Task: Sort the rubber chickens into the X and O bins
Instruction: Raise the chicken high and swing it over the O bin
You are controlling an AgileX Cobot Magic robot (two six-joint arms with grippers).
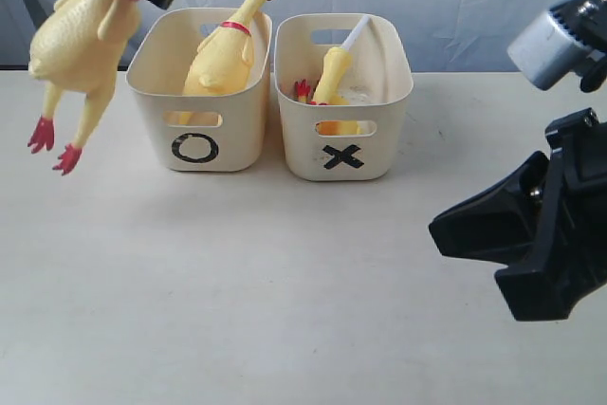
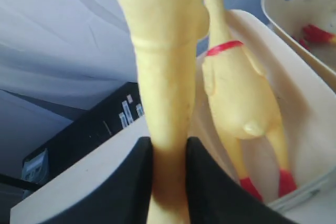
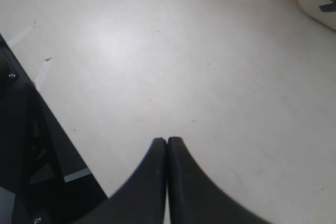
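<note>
So, the big yellow rubber chicken was seen hung in the air off to the left of the O bin, not touching it. It was pinched at the neck by the left gripper, the jaws narrowed tight onto the rubber. The plump body was dangled below, with both red feet pointed down at the table. A second long-necked chicken, with a red neck band and red comb, was propped inside the O bin, and its head was poked up well past the back rim. Just beside the O bin on its right, nearly wall to wall, the X bin was parked. A smaller chicken with a white tube was stood in it, with some red bits next to it.

Room-wise, a big stretch of bare table was left open in front of the O bin, and the air above the O bin's front half was unblocked. The right gripper was parked well away, far right of the O bin and nearer the camera, with its fingers pressed together on nothing.

Stuff that couldn't be made out: the held chicken's head was hidden up by the gripper, which was itself cut off by the top edge of the exterior view. The floor of the O bin was hidden behind its front wall. What those red bits were couldn't be told for sure.
</note>
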